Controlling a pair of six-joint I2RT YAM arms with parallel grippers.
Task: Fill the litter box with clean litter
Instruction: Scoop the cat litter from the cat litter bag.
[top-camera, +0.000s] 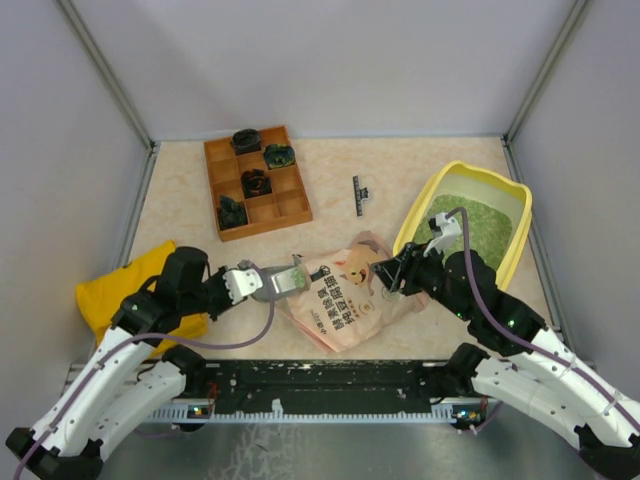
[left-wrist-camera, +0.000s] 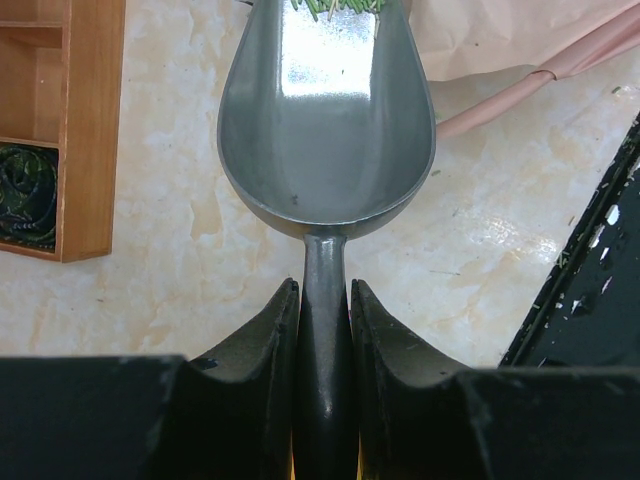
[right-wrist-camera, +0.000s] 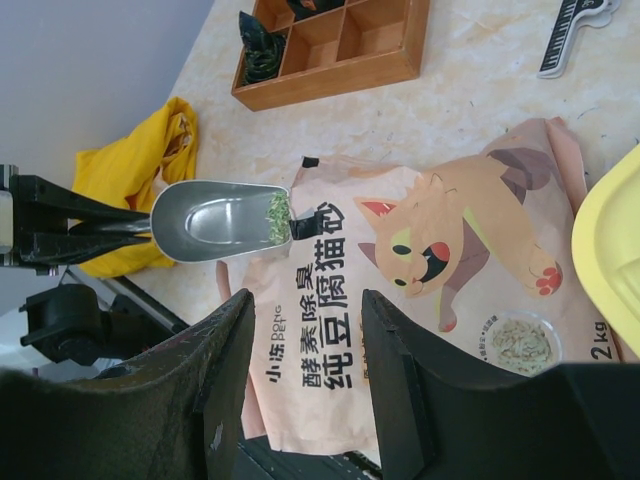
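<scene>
The left gripper (left-wrist-camera: 325, 292) clamped the scoop (left-wrist-camera: 326, 130) handle, its tip at the pouch (top-camera: 338, 300) mouth to gather litter (right-wrist-camera: 277, 218). The right gripper (right-wrist-camera: 303, 305) hung open over the pouch, holding nothing. The box (top-camera: 517, 228), part-filled, lay just right.

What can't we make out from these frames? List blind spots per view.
- Scoop tip: left wrist view, cut off by the top edge. Its litter shows whole only in the right wrist and top views, small.
- Pouch mouth: open or not, no view shows it.
- Litter box near corner: top view, right arm covers it.
- Dark items in the wooden tray: too small to identify.
</scene>
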